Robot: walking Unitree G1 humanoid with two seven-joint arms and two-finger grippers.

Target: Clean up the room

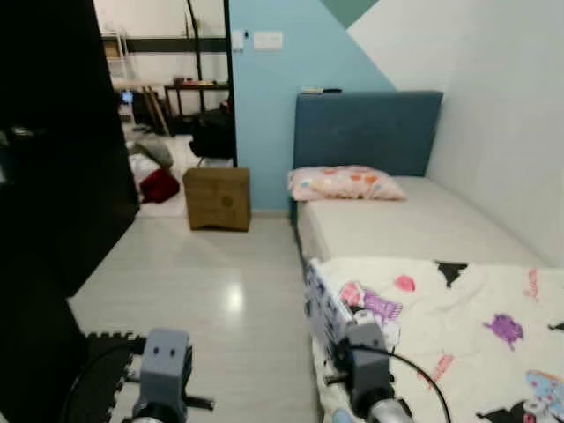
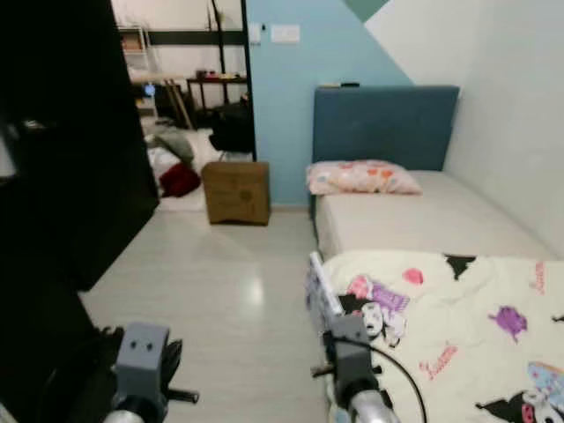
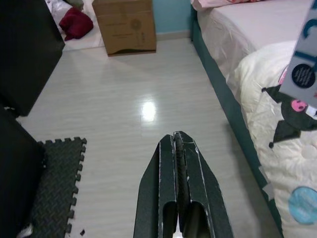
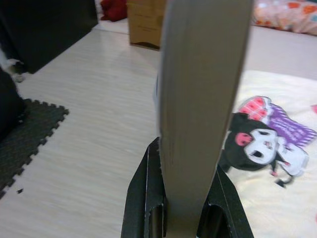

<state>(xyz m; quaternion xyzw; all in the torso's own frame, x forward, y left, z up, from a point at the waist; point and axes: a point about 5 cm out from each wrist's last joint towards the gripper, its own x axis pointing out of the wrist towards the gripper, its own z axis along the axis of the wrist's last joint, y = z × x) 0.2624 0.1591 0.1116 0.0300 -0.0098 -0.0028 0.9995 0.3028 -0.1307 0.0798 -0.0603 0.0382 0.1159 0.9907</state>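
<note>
My right gripper (image 4: 186,161) is shut on a thin flat book or card (image 4: 203,94). The card stands on edge and shows a grey side in the right wrist view. In the eye views it has a blue and white printed cover (image 1: 324,307) and is held over the near edge of the bed (image 1: 414,225). A white cartoon-print blanket (image 1: 467,308) lies on the bed beneath and beside it. My left gripper (image 3: 177,138) is shut with nothing in it and hangs above the pale floor (image 3: 129,99).
A cardboard box (image 1: 218,198) stands by the blue wall, with a red cloth (image 1: 160,185) and other clutter past the doorway. A black wardrobe (image 1: 62,159) lines the left. A dark foam mat (image 3: 54,183) lies near my feet. A floral pillow (image 1: 344,183) rests at the headboard.
</note>
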